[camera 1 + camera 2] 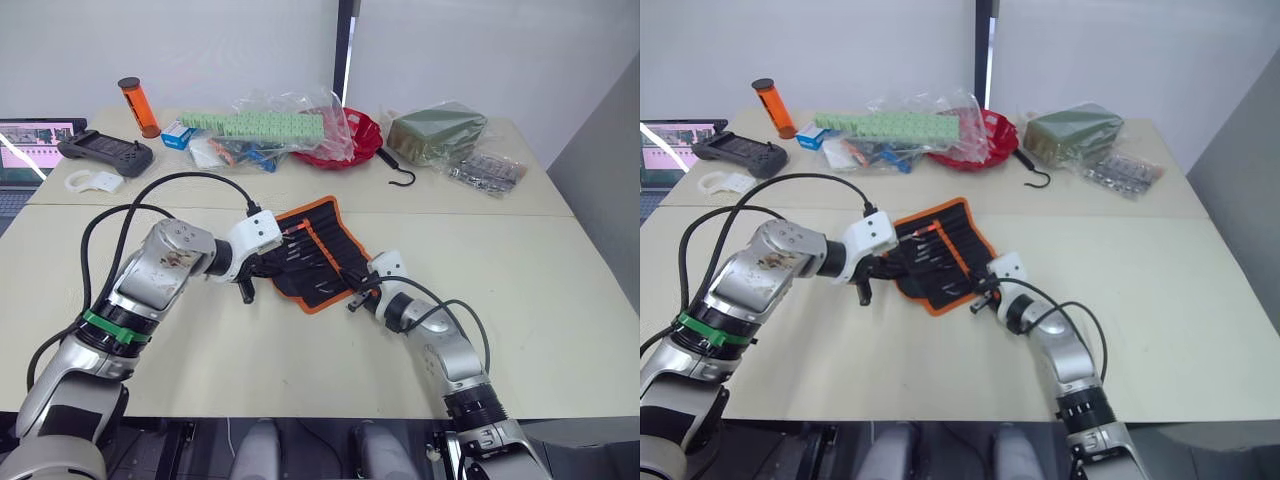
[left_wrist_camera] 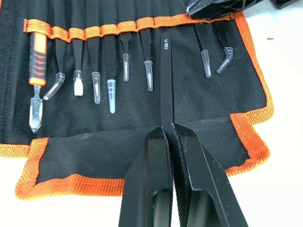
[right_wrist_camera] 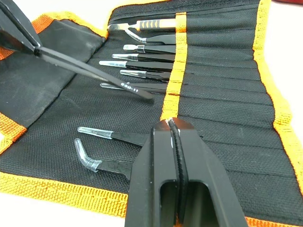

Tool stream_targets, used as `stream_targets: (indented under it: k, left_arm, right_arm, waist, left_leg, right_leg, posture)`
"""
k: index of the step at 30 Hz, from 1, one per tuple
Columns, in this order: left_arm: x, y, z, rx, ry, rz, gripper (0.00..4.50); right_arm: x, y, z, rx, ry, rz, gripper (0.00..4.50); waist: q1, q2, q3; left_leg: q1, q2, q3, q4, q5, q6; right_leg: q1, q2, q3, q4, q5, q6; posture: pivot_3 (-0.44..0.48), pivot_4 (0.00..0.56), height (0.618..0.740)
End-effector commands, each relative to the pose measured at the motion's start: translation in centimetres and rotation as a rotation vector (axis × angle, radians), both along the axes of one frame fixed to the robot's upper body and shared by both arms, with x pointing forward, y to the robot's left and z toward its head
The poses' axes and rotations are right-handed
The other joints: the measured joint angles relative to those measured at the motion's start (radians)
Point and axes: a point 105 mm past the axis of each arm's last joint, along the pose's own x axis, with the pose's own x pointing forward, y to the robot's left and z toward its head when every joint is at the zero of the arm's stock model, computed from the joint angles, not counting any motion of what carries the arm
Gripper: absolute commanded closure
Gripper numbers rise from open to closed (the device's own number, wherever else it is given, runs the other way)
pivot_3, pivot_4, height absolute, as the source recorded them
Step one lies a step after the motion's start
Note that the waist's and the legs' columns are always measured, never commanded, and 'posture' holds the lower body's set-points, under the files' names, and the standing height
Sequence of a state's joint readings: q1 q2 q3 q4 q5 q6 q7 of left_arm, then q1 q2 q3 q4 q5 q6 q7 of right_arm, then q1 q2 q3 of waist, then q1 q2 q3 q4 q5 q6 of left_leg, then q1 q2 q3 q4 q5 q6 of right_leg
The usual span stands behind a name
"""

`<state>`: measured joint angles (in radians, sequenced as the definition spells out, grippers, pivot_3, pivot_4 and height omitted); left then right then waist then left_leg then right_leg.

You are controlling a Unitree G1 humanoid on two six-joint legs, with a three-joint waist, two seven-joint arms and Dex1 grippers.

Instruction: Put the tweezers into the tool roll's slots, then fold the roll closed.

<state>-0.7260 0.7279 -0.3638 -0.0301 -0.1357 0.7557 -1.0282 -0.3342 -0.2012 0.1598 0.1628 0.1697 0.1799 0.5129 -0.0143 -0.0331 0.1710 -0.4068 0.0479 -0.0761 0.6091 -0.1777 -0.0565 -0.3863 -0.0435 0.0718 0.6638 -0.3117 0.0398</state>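
Note:
The tool roll (image 1: 318, 262) lies open on the table, black with orange piping (image 2: 142, 22). Several tweezers (image 2: 110, 61) sit in its slots (image 3: 222, 71) with clear caps on their tips. Beside them is an orange-handled tool (image 2: 37, 52). My left gripper (image 2: 170, 130) is shut on one black tweezer (image 2: 165, 80). That tweezer slants over the roll, and its far end reaches the orange strip (image 3: 174, 75) at a free slot. My right gripper (image 3: 173, 124) is shut, with its tips over the orange strip, at the roll's right end (image 1: 352, 295).
At the back of the table lie a black hook (image 1: 400, 172), a red bowl (image 1: 355, 135), plastic bags of parts (image 1: 265, 128), a green packet (image 1: 437, 132), an orange cylinder (image 1: 138, 106), a black game controller (image 1: 105, 150) and a laptop (image 1: 25, 150).

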Motion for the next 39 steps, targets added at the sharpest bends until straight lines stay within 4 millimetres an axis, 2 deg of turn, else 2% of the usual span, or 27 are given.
stream_targets:
  k: [1, 10, 24, 39]
  left_arm:
    - [0.3, -0.8, 0.1, 0.012, -0.036, -0.004, 4.47]
    - [1.1, -1.4, 0.0, 0.015, -0.065, 0.022, 4.47]
    - [1.2, 0.1, 0.6, 0.049, -0.075, 0.055, 4.47]
    - [2.1, -2.4, 0.4, 0.008, -0.118, 0.053, 4.47]
  right_arm:
    - [-0.1, -2.2, -3.4, -0.068, 0.126, -0.082, 4.5]
    - [-0.2, -2.1, -3.4, -0.073, 0.129, -0.074, 4.5]
    - [-0.2, -1.7, -3.6, -0.074, 0.137, -0.06, 4.5]
    - [-0.4, -1.7, -3.7, -0.076, 0.143, -0.054, 4.5]
  waist:
    - [0.0, 0.0, 0.0]
    - [0.001, 0.0, 0.0]
    - [0.0, 0.0, 0.0]
    - [0.0, 0.0, 0.0]
  left_leg:
    - [0.0, 0.0, 0.0, 0.0, 0.0, 0.0]
    - [0.0, 0.0, 0.0, 0.001, 0.0, 0.0]
    - [0.0, 0.0, 0.0, 0.001, 0.0, 0.0]
    - [0.0, 0.0, 0.0, 0.002, 0.0, 0.0]
  right_leg:
    - [0.0, 0.0, 0.0, 0.0, 0.0, 0.0]
    - [0.0, 0.0, 0.0, 0.001, 0.001, 0.0]
    - [0.001, 0.0, 0.0, 0.001, 0.001, 0.0]
    - [0.001, 0.0, 0.0, 0.001, 0.004, -0.004]
  posture:
    - [0.0, 0.15, 0.74]
    - [0.0, 0.15, 0.74]
    - [0.0, 0.15, 0.74]
    - [0.0, 0.15, 0.74]
